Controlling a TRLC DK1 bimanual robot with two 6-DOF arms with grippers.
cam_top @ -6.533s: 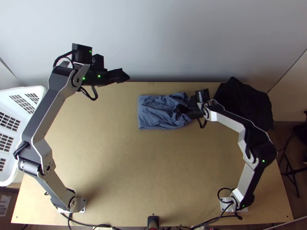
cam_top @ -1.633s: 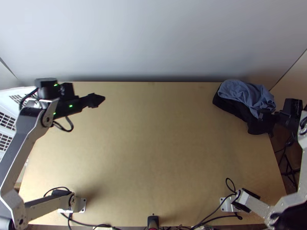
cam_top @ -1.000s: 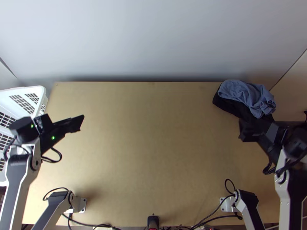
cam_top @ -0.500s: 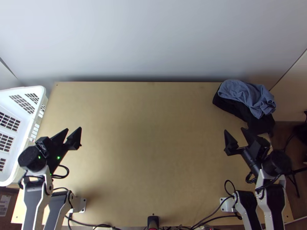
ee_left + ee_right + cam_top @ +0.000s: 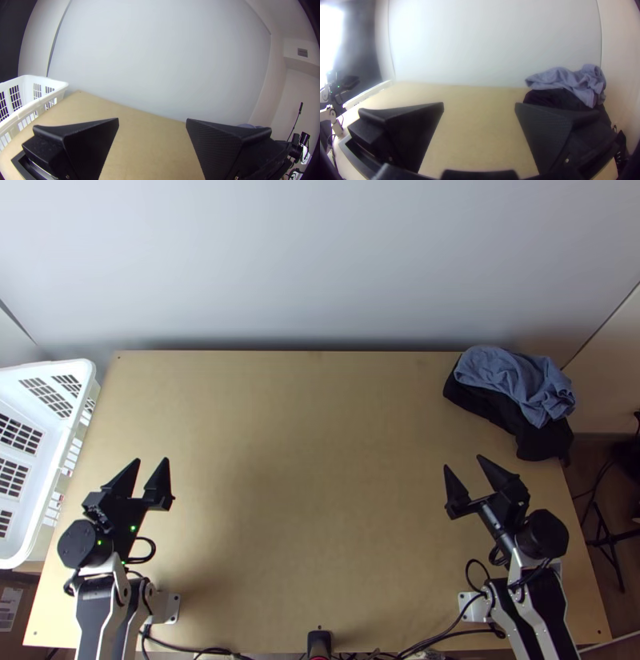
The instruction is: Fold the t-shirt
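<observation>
- Compared with the top view 6.5 s back: t-shirt (image 5: 512,380) then lies as a rough rectangle on the far half of the bench (image 5: 304,516), right gripper at it. Now it sits bunched atop the dark cloth (image 5: 544,440), far right corner.
- Since 0.5 s back: cloth pile unchanged; right gripper (image 5: 463,462) has come slightly nearer the near edge and toward the middle.
- Left gripper (image 5: 152,460) also a little nearer the near edge over the same span. Its fingers look together at 1.0 s back; now spread apart, nothing between.
- Right gripper's fingers likewise apart, nothing between; t-shirt well away from their tips.
- Edges: bench's far edge runs along the pale wall (image 5: 320,268). Dark cloth reaches the right edge, t-shirt folds draped unevenly over it.
- Left edge: white basket (image 5: 56,444) alongside, left gripper near it, apart from it.
- Open room: bare bench between the two grippers, continuing to the far edge. Wide stretch between basket and dark cloth.
- Right gripper has bare bench between its tips and the dark cloth. Loose black cables (image 5: 190,650) run along the near edge, between the arm bases.
</observation>
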